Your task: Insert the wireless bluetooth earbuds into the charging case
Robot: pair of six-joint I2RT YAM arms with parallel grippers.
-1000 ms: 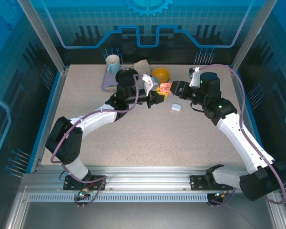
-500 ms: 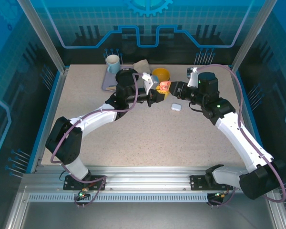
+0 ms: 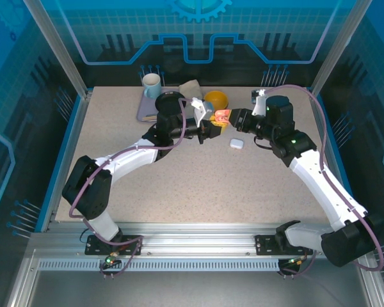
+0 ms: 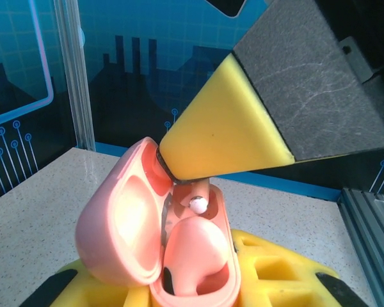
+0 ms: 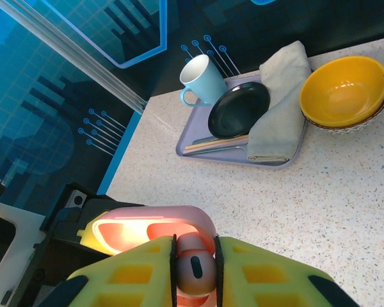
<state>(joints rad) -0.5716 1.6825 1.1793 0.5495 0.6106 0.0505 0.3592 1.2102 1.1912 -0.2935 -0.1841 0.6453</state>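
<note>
- Your left gripper [image 4: 179,291] is clamped on the pink charging case [image 4: 121,224]. Its yellow fingers sit either side of the case's base and hold it off the table [image 3: 179,173]. The lid is swung open toward the left of the wrist view.
- Your right gripper [image 5: 194,248] is pinching a salmon-pink earbud [image 5: 193,274]. The yellow fingertips are drawn in close on both sides of it, and the bud's dark oval face is turned toward the wrist camera.
- That earbud is at the open mouth of the case, directly ahead of the right gripper's tips. In the left wrist view, one right finger comes down from the upper right to the hinge edge. The bud's pale-tipped end hangs just under it, above the far well.
- The well nearer the left gripper holds a rounded pink shape [image 4: 195,246]. You cannot tell from here whether it is a seated earbud or the case's moulding.
- From above, the two grippers meet tip to tip with the case between them.
- A white case [image 3: 236,144] lies on the table just beside the right gripper, on its near side and not touching it.
- Well beyond the right gripper's fingertips stand a yellow bowl [image 5: 344,93] and a lilac tray [image 5: 198,148]. The tray carries a pale blue mug [image 5: 201,80], a black plate [image 5: 238,110], a folded cloth [image 5: 278,105] and chopsticks [image 5: 214,146].
</note>
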